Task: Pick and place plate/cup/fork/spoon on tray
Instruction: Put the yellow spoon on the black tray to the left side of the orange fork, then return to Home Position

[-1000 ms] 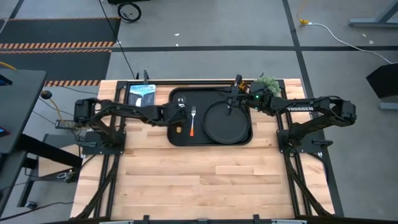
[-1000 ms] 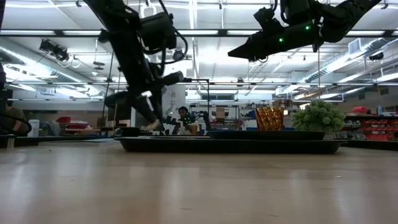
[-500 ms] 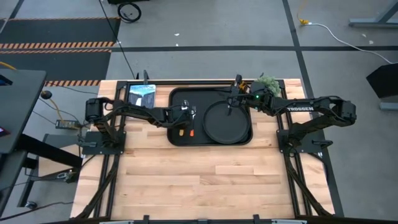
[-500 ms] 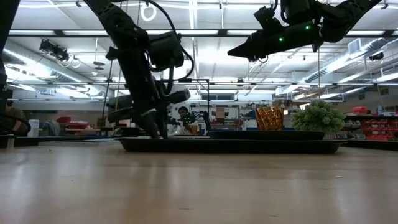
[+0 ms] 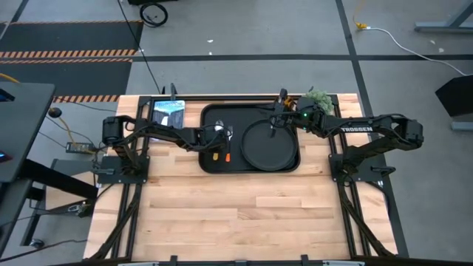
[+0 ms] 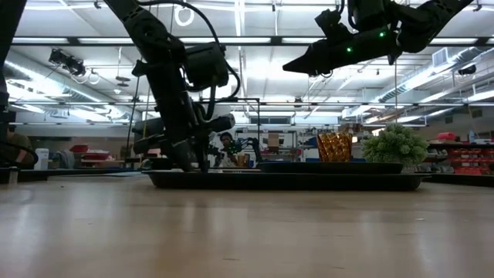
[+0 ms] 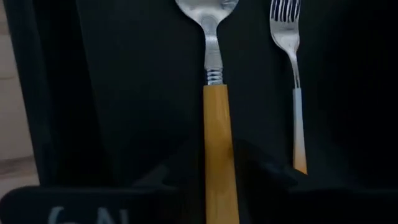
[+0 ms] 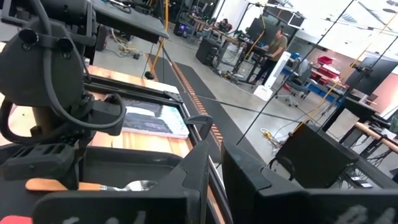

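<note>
The spoon [image 7: 214,124] lies on the tray [image 5: 209,118], its yellow-orange handle between the left gripper's [image 7: 214,171] spread fingers, the fork [image 7: 292,81] just beside it. Beyond, the right gripper [image 8: 214,165], fingers nearly together and empty, hovers above the plate [image 5: 270,145].

My two matte-black jointed arms carry looped black cables; the right arm [image 5: 362,130] shows white TROSSEN lettering and a green light.
</note>
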Tool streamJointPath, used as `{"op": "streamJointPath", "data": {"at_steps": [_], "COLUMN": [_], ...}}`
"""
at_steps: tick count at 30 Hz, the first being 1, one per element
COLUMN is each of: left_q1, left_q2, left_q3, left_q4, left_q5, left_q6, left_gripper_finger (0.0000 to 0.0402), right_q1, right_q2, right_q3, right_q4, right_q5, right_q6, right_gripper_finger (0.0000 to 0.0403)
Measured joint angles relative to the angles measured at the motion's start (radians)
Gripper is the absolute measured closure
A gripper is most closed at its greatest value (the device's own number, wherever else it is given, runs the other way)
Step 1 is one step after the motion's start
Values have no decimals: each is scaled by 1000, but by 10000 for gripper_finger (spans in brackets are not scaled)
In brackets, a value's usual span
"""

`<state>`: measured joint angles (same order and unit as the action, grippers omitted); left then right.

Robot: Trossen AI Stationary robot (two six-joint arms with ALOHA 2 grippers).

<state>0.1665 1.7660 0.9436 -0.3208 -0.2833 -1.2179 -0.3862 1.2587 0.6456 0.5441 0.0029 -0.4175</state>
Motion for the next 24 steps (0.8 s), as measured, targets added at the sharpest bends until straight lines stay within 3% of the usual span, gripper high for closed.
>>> {"op": "streamJointPath", "data": {"at_steps": [7,13,16,21,24], "left_q1": [0,1,10,7,-4], "left_q2": [-33,-155,-231,-333,-368], "left_q3": [-1,-1,-1,-1,0], "left_q4": [-1,3,3,60,132], "left_q5": [-9,-9,-12,-11,-10], "left_q6": [57,269,434,885,1137], "left_gripper_finger": [258,259,259,260,260], "right_q1": [-2,-39,-86,-169,-208], "right_q2": [0,0,0,-2,-19], "right_q3": [0,0,0,0,0], "right_q4": [3,-13,-25,-39,-80], "right_q5": [-41,-241,-360,-596,-656], "right_q6": [21,67,114,252,353], "right_gripper_finger": [353,353,353,353,353]}}
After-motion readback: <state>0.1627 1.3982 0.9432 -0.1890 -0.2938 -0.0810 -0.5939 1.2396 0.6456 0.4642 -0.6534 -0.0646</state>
